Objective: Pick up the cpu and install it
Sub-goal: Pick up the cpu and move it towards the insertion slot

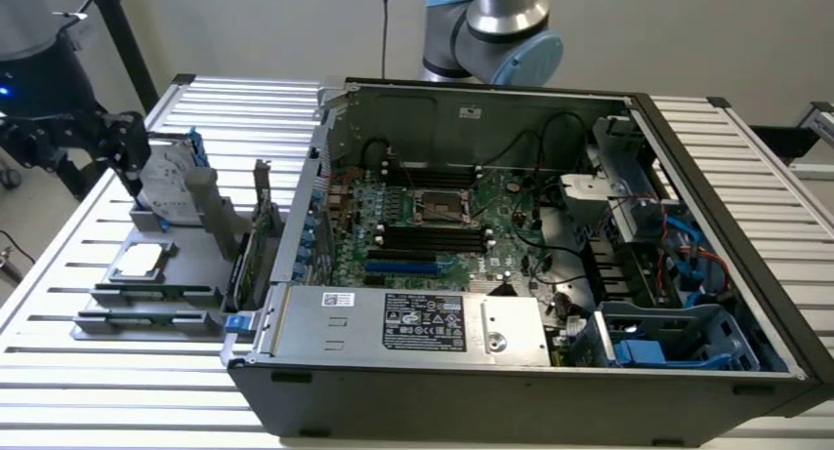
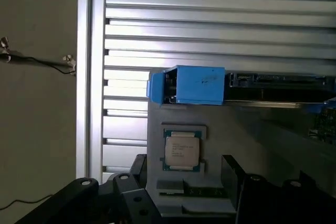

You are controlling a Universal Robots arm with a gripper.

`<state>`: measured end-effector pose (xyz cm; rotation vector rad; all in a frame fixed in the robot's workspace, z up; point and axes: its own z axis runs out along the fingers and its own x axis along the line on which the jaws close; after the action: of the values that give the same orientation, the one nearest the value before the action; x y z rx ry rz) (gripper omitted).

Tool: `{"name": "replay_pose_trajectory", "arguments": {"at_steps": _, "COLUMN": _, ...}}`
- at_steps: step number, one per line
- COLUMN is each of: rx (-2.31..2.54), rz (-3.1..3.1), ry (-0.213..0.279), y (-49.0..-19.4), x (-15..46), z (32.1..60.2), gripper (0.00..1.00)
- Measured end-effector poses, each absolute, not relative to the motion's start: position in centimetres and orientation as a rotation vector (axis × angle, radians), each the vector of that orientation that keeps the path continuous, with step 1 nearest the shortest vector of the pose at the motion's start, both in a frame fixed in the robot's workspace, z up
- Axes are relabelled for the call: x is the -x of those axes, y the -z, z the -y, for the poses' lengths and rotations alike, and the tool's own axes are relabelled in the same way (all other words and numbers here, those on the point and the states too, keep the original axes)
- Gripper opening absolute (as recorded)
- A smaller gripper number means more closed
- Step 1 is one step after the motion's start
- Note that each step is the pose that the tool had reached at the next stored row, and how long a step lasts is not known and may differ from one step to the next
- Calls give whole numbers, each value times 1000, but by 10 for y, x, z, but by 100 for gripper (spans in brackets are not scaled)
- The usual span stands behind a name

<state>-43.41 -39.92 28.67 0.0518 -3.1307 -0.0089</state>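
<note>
Pincer point(image 2: 184, 172) is spread wide and empty, hanging over the grey holder point(image 2: 155, 129) on the slatted bench point(image 1: 78, 372). The cpu point(image 2: 182, 150) lies flat in its recess, lid up, likely for easy grasping. The motherboard socket point(image 1: 437, 208) is vacant.

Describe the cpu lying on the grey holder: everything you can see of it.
The cpu is a small, flat square chip with a shiny silver metal top bearing fine dark print and a thin green rim. It lies flat, top up, seated in a recess of the grey holder, which stands to the exterior view's left of the open computer case. Nothing else touches it.
</note>
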Motion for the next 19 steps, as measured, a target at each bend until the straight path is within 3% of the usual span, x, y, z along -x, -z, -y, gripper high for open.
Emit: {"name": "replay_pose_trajectory", "arguments": {"at_steps": 19, "rx": -52, "rz": 3131, "ry": 9, "y": -252, "x": 433, "z": 416, "gripper": 67}}
